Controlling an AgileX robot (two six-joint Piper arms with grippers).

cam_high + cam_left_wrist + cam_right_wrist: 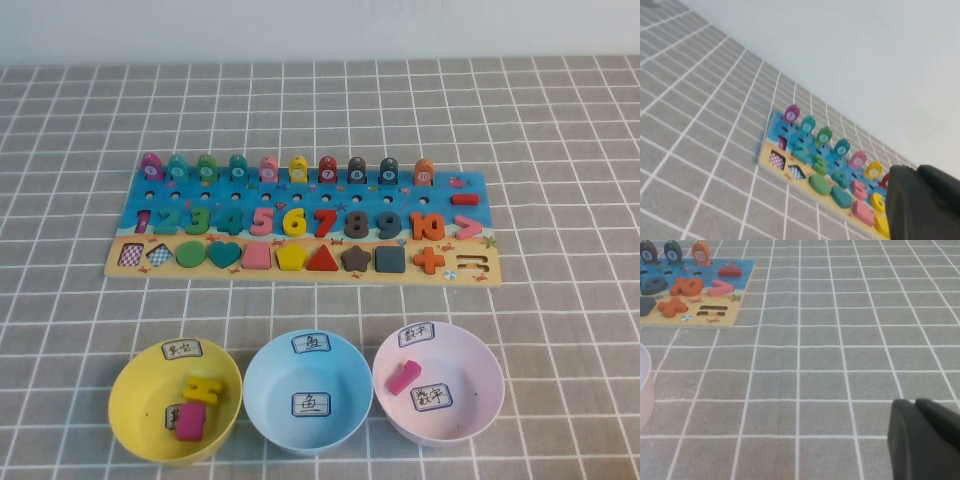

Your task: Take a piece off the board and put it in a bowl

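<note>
The magenta-pink fish marked 1 (151,166) stands at the far left end of the fish row on the board (470,215); it also shows in the left wrist view (791,114). The light blue bowl (330,375) sits empty in front of the board, in the middle of three bowls. Neither gripper shows in the high view. My left gripper (917,170) is shut and empty, hanging above the table to the left of the board (765,152). My right gripper (915,402) is shut and empty over bare cloth to the right of the board (725,315).
A yellow bowl (130,400) at the front left holds a yellow piece and a magenta block. A pink bowl (470,365) at the front right holds one magenta piece; its rim shows in the right wrist view (644,385). Grey checked cloth covers the table.
</note>
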